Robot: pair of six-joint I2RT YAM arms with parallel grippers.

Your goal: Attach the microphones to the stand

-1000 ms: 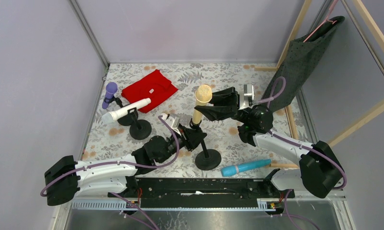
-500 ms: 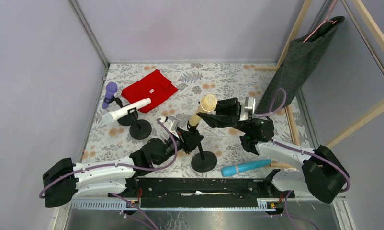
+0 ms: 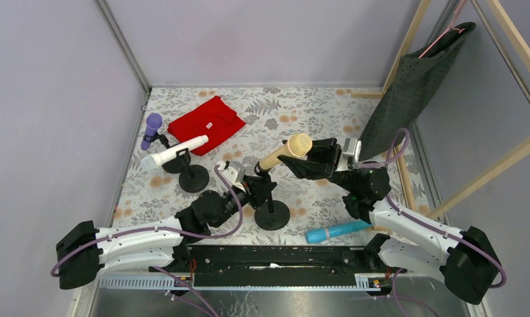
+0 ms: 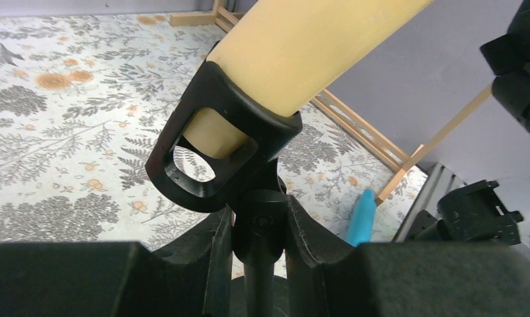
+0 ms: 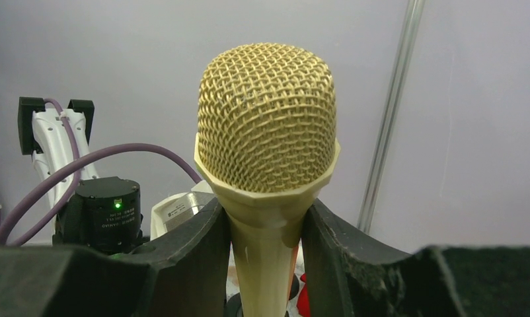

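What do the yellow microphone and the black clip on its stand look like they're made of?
Cream-yellow microphone: smooth matte body, likely plastic; its gold mesh head could be moulded plastic or metal. Stand clip: black, faint sheen, rounded moulded edges, probably plastic.

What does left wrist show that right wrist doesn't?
Only left wrist: the stand clip around the handle of the cream-yellow microphone, the left gripper shut on the stand post just below the clip, and the light blue microphone lying on the floral table cover.
Only right wrist: the mesh head, with the right gripper shut on the neck beneath it, and a purple cable.
Both: the cream-yellow microphone body.
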